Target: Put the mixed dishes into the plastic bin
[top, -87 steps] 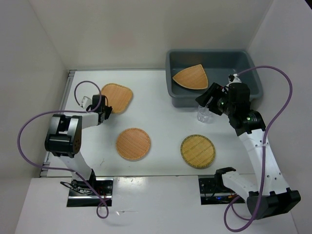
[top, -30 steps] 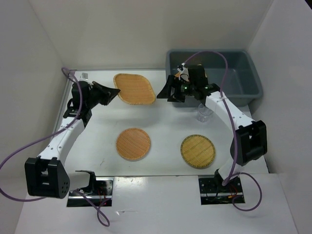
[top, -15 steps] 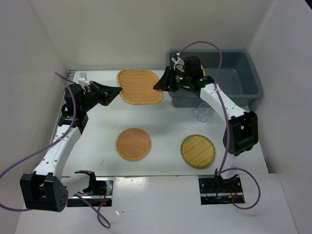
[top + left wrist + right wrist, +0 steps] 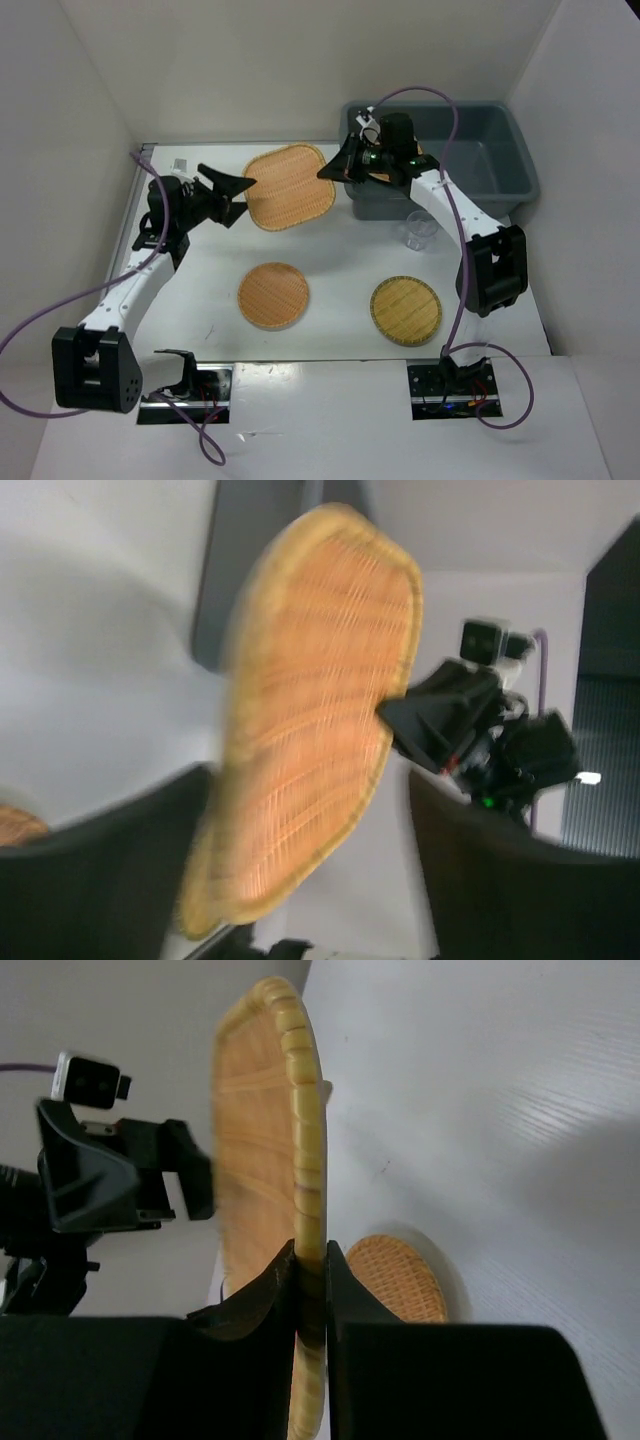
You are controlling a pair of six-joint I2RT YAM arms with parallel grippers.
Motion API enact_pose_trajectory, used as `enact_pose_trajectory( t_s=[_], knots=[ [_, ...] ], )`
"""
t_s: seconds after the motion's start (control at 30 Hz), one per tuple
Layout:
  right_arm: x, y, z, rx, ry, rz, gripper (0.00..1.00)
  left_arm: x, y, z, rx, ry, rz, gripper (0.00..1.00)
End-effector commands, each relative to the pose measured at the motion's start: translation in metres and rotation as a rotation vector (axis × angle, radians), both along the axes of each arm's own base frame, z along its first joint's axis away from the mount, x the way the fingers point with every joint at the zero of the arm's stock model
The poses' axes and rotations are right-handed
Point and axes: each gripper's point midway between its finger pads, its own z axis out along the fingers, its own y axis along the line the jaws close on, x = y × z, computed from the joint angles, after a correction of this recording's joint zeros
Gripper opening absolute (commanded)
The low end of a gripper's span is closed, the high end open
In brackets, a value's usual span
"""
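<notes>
A woven rounded-square plate (image 4: 290,187) hangs in the air between my two arms, left of the grey-blue plastic bin (image 4: 505,115). My right gripper (image 4: 330,172) is shut on the plate's right rim; in the right wrist view its jaws pinch the edge-on rim (image 4: 310,1210). My left gripper (image 4: 232,197) stands open, with the plate's left edge (image 4: 300,720) between its spread fingers (image 4: 100,880). Two round plates (image 4: 273,295) (image 4: 406,310) lie on the table. A clear glass cup (image 4: 420,230) stands in front of the bin.
White walls close the table in on the left, back and right. The right arm (image 4: 450,205) stretches over the bin's front-left corner and past the cup. Both arm bases sit at the near edge.
The left gripper opened and let go of the plate's left edge, while the right gripper closed on its right rim. The plate has tilted slightly.
</notes>
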Motion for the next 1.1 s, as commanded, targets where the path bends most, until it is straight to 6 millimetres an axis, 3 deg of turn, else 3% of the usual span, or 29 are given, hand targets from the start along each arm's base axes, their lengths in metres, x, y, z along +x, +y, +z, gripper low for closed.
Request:
enact_pose_trajectory(
  t_s=[0.0, 0.03, 0.07, 0.13, 0.17, 0.2, 0.23, 0.27, 0.47, 0.5, 0.57, 0.63, 0.77, 0.83, 0.9, 1.07],
  knots=[
    [0.001, 0.010, 0.011, -0.021, -0.113, 0.029, 0.00, 0.023, 0.000, 0.018, 0.028, -0.092, 0.009, 0.95],
    [0.005, 0.010, 0.017, -0.022, -0.131, 0.012, 0.00, 0.030, 0.006, 0.015, 0.091, -0.104, 0.038, 1.00],
    [0.014, 0.003, 0.011, -0.044, -0.112, -0.025, 0.00, 0.035, 0.006, 0.018, 0.127, -0.103, 0.043, 1.00],
    [0.030, -0.010, 0.017, -0.069, -0.131, -0.086, 0.00, 0.045, 0.017, 0.018, 0.206, -0.112, 0.096, 1.00],
    [0.041, -0.026, 0.020, -0.080, -0.132, -0.136, 0.00, 0.048, 0.022, 0.011, 0.273, -0.106, 0.098, 1.00],
    [0.052, -0.039, 0.015, -0.110, -0.124, -0.186, 0.00, 0.050, 0.025, 0.013, 0.302, -0.117, 0.106, 1.00],
    [0.063, -0.048, 0.023, -0.109, -0.144, -0.217, 0.00, 0.055, 0.027, 0.015, 0.332, -0.128, 0.111, 1.00],
    [0.073, -0.069, 0.027, -0.112, -0.142, -0.261, 0.00, 0.058, 0.033, 0.006, 0.388, -0.110, 0.120, 1.00],
    [0.121, -0.154, 0.041, -0.144, -0.160, -0.458, 0.00, 0.062, 0.053, -0.028, 0.560, -0.054, 0.142, 1.00],
    [0.127, -0.178, 0.047, -0.144, -0.170, -0.505, 0.00, 0.062, 0.054, -0.036, 0.588, -0.044, 0.127, 1.00],
    [0.140, -0.202, 0.045, -0.131, -0.154, -0.548, 0.00, 0.062, 0.056, -0.045, 0.614, -0.029, 0.126, 1.00],
    [0.149, -0.237, 0.047, -0.118, -0.147, -0.609, 0.00, 0.060, 0.059, -0.072, 0.645, 0.026, 0.107, 1.00],
    [0.167, -0.291, 0.029, -0.121, -0.110, -0.714, 0.00, 0.060, 0.067, -0.105, 0.717, 0.094, 0.093, 1.00],
    [0.169, -0.304, 0.028, -0.116, -0.102, -0.740, 0.00, 0.059, 0.074, -0.126, 0.759, 0.156, 0.089, 1.00],
    [0.175, -0.321, 0.013, -0.125, -0.081, -0.773, 0.00, 0.055, 0.078, -0.145, 0.784, 0.207, 0.081, 1.00],
    [0.192, -0.327, -0.009, -0.128, -0.050, -0.789, 0.00, 0.061, 0.080, -0.161, 0.803, 0.250, 0.067, 1.00]
  ],
)
